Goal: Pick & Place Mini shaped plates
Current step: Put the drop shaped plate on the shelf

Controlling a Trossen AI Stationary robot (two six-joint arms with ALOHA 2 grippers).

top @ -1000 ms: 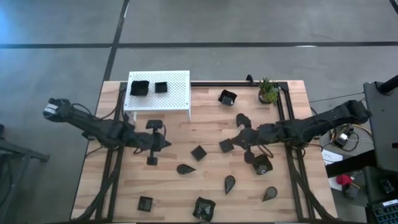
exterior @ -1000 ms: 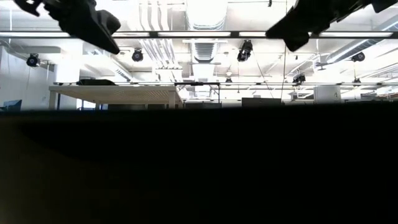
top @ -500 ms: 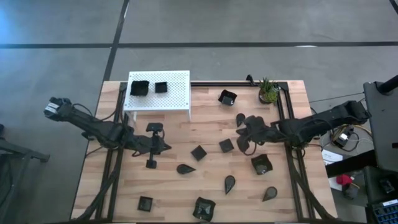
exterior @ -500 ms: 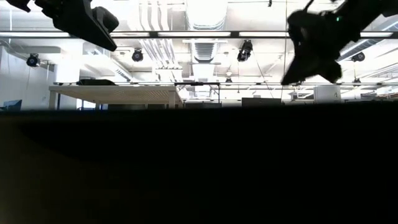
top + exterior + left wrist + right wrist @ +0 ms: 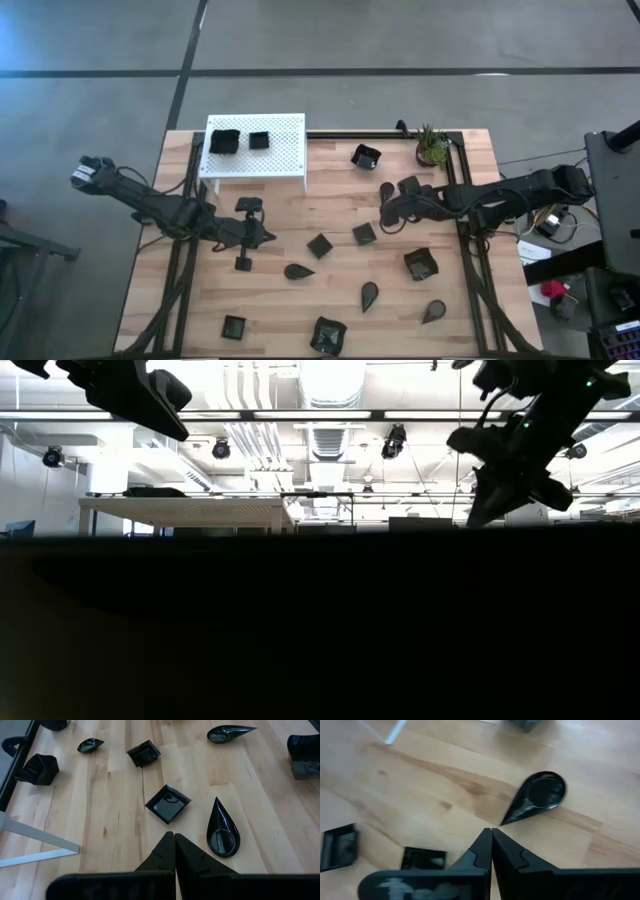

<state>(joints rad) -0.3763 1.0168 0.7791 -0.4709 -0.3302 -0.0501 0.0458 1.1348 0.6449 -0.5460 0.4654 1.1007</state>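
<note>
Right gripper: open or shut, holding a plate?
Shut and empty: the right gripper has its fingers pressed together, with nothing between them.

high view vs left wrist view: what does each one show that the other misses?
Only the high view: the white perforated platform carrying two black dishes, the potted plant, the whole table, and the right gripper, shut, above the boards near a teardrop dish.

Only the left wrist view: the left gripper up close, fingers pressed shut and holding nothing, pointing at a square dish with a teardrop dish beside it.

Both: the wooden tabletop and the scattered glossy black mini plates, all lying apart from each other.
</note>
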